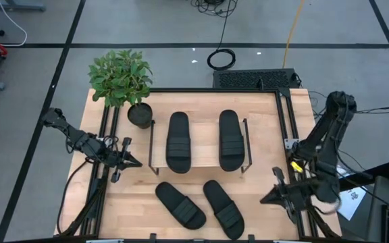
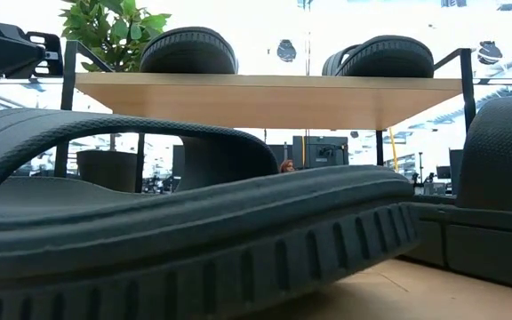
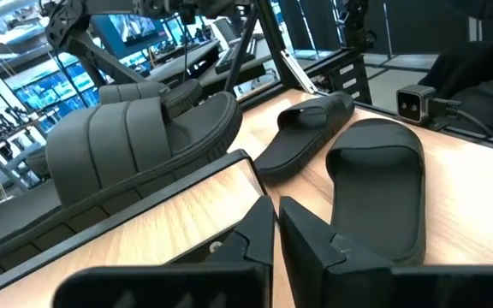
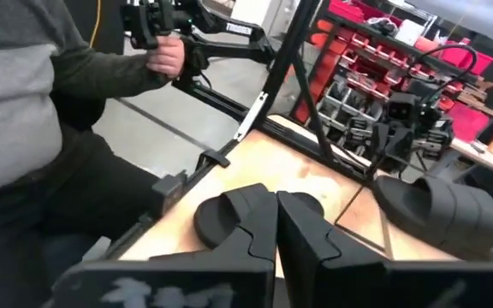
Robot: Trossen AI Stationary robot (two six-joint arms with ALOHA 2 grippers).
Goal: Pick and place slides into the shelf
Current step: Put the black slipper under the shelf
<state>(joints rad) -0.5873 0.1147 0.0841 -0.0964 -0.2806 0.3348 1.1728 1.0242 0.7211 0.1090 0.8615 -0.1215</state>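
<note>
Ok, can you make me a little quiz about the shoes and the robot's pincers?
1. True or false: two slides already lie on top of the shelf.
2. How many slides wait on the table in front of the shelf? A) one B) two C) four
3. Fill in: the plant pot stands beside the shelf, on the ____ arm's side.

Key
1. True. Two slides lie side by side on the shelf's top board.
2. B. Two slides lie on the table between the left pincer and the right pincer; both pincers are shut and hold nothing.
3. Left.
</note>
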